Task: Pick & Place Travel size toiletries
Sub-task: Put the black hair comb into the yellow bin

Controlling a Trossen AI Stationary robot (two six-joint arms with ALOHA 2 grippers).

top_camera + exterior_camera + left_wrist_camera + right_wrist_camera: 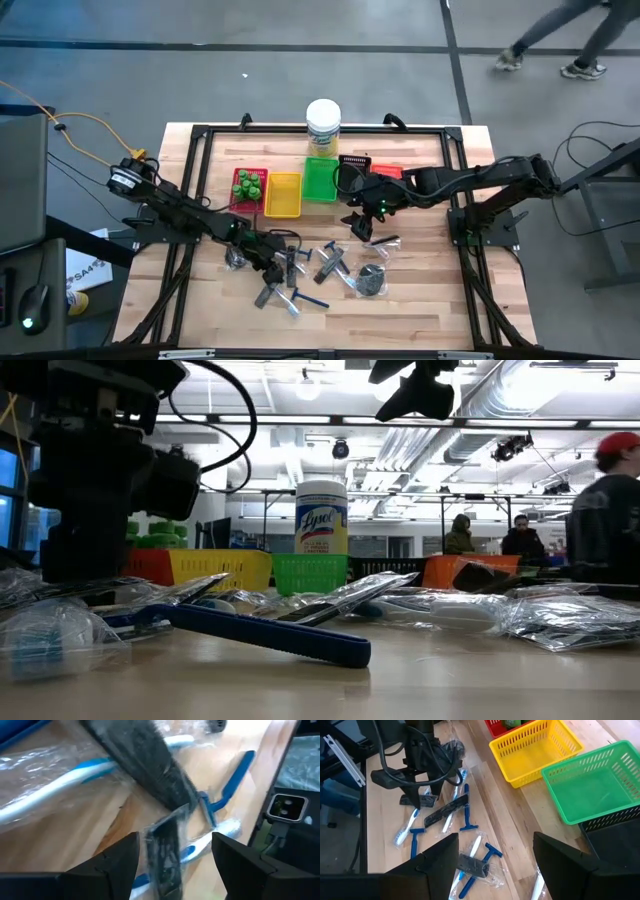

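only the green pots sit in the red tray, upper left; the other toiletries lie on the desk, lower centre; left gripper spread over them; right gripper spread, empty.

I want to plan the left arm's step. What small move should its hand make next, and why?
Probably lower the left hand and close it on the dark wrapped piece: its open fingers straddle that piece. The right hand hovers open near the trays.
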